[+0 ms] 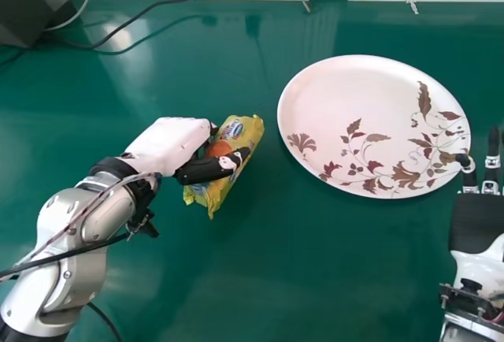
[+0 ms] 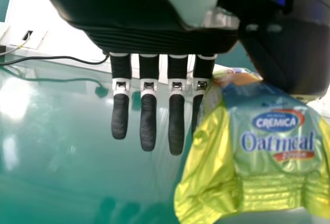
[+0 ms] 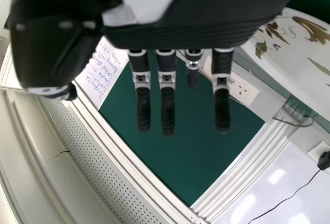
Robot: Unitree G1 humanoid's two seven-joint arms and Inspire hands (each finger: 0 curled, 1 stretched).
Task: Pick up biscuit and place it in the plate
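Biscuit packet sits right where I want it for a grasp, in the opening of my left robot hand, with the thumb crossing it on the side nearer me. From the left wrist view I read the fingers as straight and spread, with the wrapper overlapping the one nearest the thumb, so I'd call this lining up rather than a firm pinch. Whether any of the packet's weight is off the table, I can't tell.

To do this well, I'd bring thumb and fingers together slowly around the middle of the packet, where there should be biscuits to push against; the crimped end would likely just crumple and slip. I'd want modest pressure, since a hard squeeze could crack what's inside, then a small test lift before travelling.

As for where things lie: the packet slants away from me, its far end leaning toward the right, with its near end poking out below the thumb. The plate is off to the packet's right, apart from it, so after lifting I'd clear the rim and lower gently onto the middle. My right robot hand idles by the plate's right edge, fingers straight; I'd leave it there.
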